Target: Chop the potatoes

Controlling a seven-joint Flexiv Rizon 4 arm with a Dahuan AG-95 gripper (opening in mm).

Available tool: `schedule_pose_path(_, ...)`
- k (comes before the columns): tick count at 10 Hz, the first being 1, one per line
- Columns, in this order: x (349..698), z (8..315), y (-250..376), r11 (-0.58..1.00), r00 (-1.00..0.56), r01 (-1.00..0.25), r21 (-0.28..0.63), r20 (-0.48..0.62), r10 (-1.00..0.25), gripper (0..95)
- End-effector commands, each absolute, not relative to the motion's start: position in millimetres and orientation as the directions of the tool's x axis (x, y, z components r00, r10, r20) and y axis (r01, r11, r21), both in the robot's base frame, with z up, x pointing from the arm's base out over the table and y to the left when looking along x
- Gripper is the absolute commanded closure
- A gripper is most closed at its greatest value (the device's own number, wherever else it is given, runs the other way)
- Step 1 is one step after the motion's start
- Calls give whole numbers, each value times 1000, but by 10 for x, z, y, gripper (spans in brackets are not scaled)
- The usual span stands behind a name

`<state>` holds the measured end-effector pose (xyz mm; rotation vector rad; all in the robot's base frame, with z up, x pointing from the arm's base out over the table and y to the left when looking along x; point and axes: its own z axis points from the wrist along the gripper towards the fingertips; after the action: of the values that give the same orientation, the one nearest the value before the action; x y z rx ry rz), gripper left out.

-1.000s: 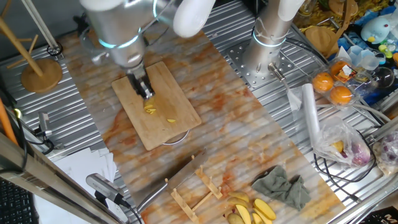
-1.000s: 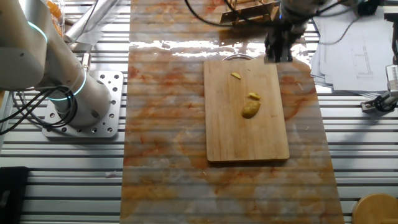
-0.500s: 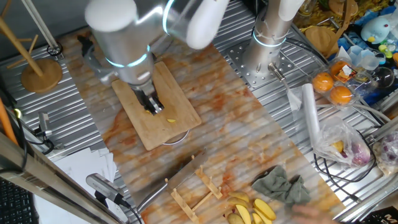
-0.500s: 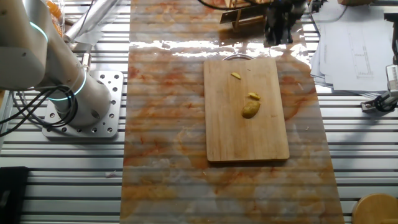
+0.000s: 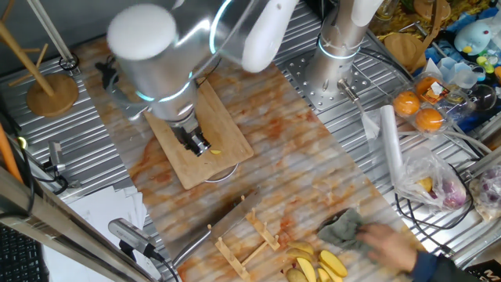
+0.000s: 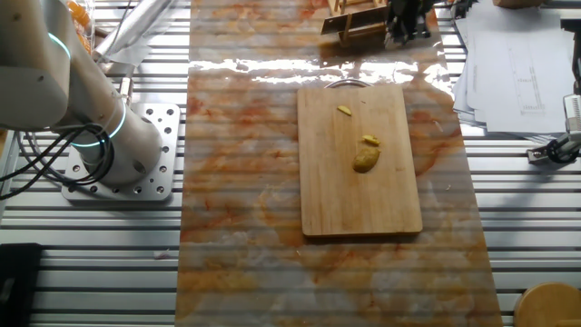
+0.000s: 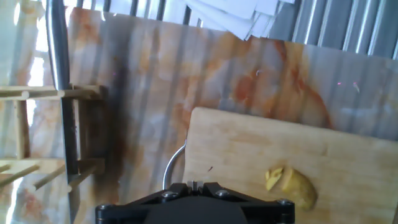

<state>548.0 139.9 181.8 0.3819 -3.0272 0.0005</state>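
Note:
A bamboo cutting board point(image 6: 327, 191) lies on the marbled mat. On it sit a small peeled yellow potato lump point(image 6: 365, 160) and two thin slices point(image 6: 370, 141), point(image 6: 344, 111). The hand view shows the lump point(image 7: 297, 188) with a slice point(image 7: 272, 178) against it, on the board point(image 7: 348, 168). In one fixed view my hand hides the lump, and one slice point(image 5: 215, 152) shows on the board point(image 5: 227, 117). My gripper point(image 7: 193, 185) is shut and empty. It hangs over the board's end point(image 5: 196, 143), off the board towards the wooden rack in the other fixed view point(image 6: 405, 23).
A wooden rack point(image 5: 246, 247) and a knife point(image 5: 227, 215) lie past the board's end. A metal ring point(image 7: 171, 163) sticks out from under the board. A person's hand point(image 5: 391, 244) is on a grey cloth point(image 5: 348, 231) beside pale yellow wedges point(image 5: 317, 266). Orange fruits point(image 5: 419, 110) sit at the right.
My gripper has moved from over the potato pieces towards the board's end and the rack. A person's hand has come in at the lower right, onto the cloth.

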Motion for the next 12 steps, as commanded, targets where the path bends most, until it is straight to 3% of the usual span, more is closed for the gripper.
schedule_pose_path(1, 5434, 1823, 1377, 962, -959, -273, 17, 74, -273, 950)
schedule_pose_path(5, 5434, 1823, 1377, 922, -920, -386, 40, 55, -388, 950)
schedule_pose_path(7, 5434, 1823, 1377, 885, -888, -456, 99, 25, -460, 950)
schedule_pose_path(8, 5434, 1823, 1377, 880, -889, -454, 140, 3, -459, 950)
schedule_pose_path(12, 5434, 1823, 1377, 874, -883, -460, 158, 24, -469, 950)
